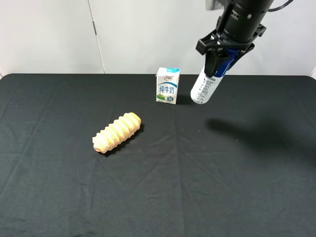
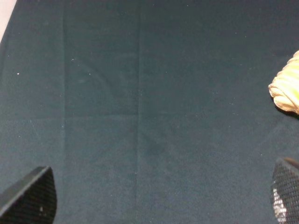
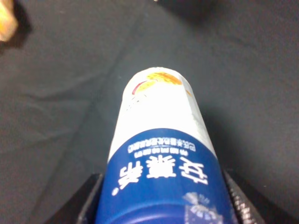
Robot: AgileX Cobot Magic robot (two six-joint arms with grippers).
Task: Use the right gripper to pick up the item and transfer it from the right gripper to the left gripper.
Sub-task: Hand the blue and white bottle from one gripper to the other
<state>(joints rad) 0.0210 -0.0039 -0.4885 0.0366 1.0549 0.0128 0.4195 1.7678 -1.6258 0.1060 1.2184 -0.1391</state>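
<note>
High cam: I see the right gripper (image 1: pixel 220 64) pinching the bottle (image 1: pixel 205 88) at its blue cap end. The bottle is tilted with its base hanging low, up off the black cloth (image 1: pixel 222 187), and its shadow falls apart from it. The milk carton (image 1: pixel 168 85) stands just beside the base, and the bread roll (image 1: pixel 117 132) is well apart. Left wrist cam: the left gripper (image 2: pixel 159 200) has its fingers (image 2: pixel 32 196) spread wide, with only cloth between them and the roll's end off to one side, not touched. Right wrist cam: the right fingers (image 3: pixel 91 200) press the blue band from both sides, and I see the white body pointing away over the cloth.
</note>
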